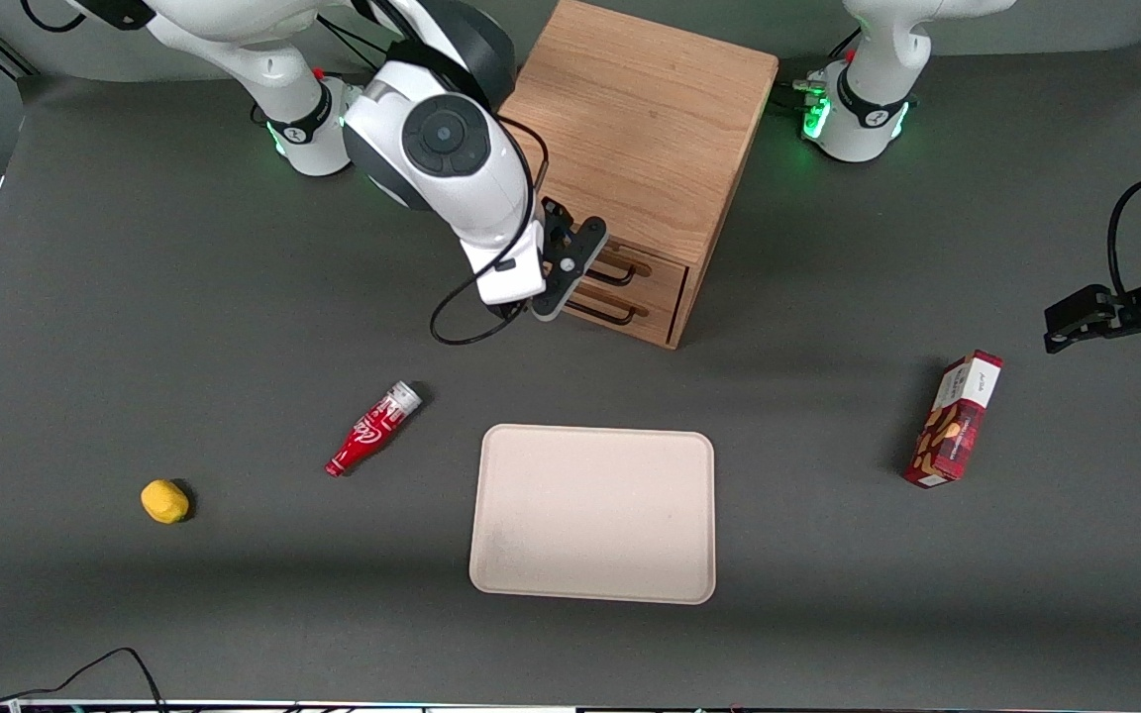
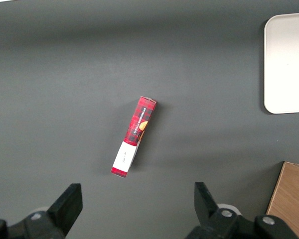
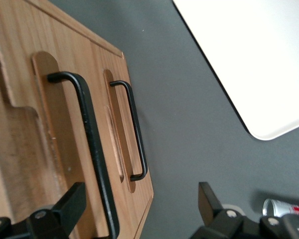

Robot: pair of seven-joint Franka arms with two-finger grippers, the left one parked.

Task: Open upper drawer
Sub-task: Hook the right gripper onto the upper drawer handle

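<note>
Upper drawer (image 1: 630, 259) of the oak cabinet (image 1: 645, 119) sits closed, flush with the matching lower drawer (image 1: 630, 302) beneath it, at the end of the dark tabletop (image 1: 828, 555) farthest from the front camera. The cabinet is the largest object here, and its front is turned at an angle toward the working arm's end.

A pale rectangular tray (image 1: 593, 513) lies flat nearer the front camera than the cabinet, well apart from it.

The right arm's pincer (image 1: 570, 265) hangs directly in front of the drawer fronts with its fingers spread wide. In the right wrist view one finger (image 3: 70, 204) lies against the wood beside the upper drawer's black wire handle (image 3: 92, 149), and the other finger (image 3: 209, 201) stands over bare tabletop, so the handle falls between them ungripped. Whether a finger actually touches the handle cannot be told. The arm's white body hides part of both drawer fronts in the front view.

A red patterned carton (image 1: 955, 419) stands toward the parked arm's end of the tabletop. A red bottle (image 1: 373, 429) lies on its side toward the working arm's end, and a small yellow object (image 1: 164, 501), its kind hard to make out, lies farther that way and closer to the front camera.
</note>
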